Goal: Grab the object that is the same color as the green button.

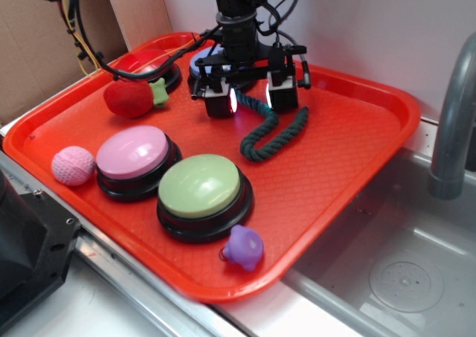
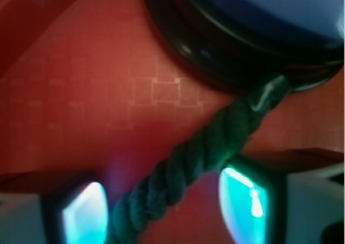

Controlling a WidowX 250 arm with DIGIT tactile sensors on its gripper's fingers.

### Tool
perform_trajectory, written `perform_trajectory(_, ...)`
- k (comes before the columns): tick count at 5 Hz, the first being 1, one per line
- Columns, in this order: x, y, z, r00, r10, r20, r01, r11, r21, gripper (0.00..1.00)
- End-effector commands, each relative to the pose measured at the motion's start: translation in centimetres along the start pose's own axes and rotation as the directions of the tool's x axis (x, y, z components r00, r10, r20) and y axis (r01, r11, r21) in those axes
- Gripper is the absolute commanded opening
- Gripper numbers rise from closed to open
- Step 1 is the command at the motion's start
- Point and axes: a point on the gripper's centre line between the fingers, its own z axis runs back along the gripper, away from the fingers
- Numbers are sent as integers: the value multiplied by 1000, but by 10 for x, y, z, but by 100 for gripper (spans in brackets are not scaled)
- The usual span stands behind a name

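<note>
red tray (image 1: 357,166) on metal counter (image 1: 134,307)

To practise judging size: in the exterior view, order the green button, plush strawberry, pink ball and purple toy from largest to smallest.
1. Green button
2. Plush strawberry
3. Pink ball and purple toy: look alike, so unranked.

Setting: a white wall (image 1: 357,24) behind, brown cardboard (image 1: 37,47) at left. A steel sink basin (image 1: 401,277) with a grey faucet pipe (image 1: 454,121) lies at right.
</note>
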Motion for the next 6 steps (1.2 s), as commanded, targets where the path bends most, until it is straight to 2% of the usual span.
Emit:
perform_trajectory(1,-16,-5,2,1000,-4,19,4,1000,-16,0)
perform_trajectory(2,-20,-5,9,998,-56,17,57,998,-29,0)
perform_trajectory(3,-24,-5,35,983,-182,23,183,981,-68,0)
perform_trajectory(4,-29,-4,73,940,-335,65,340,936,-94,0)
perform_trajectory(5,-38,-2,122,894,-428,131,440,894,-81,0)
perform_trajectory(6,-43,1,165,881,-448,150,462,884,-72,0)
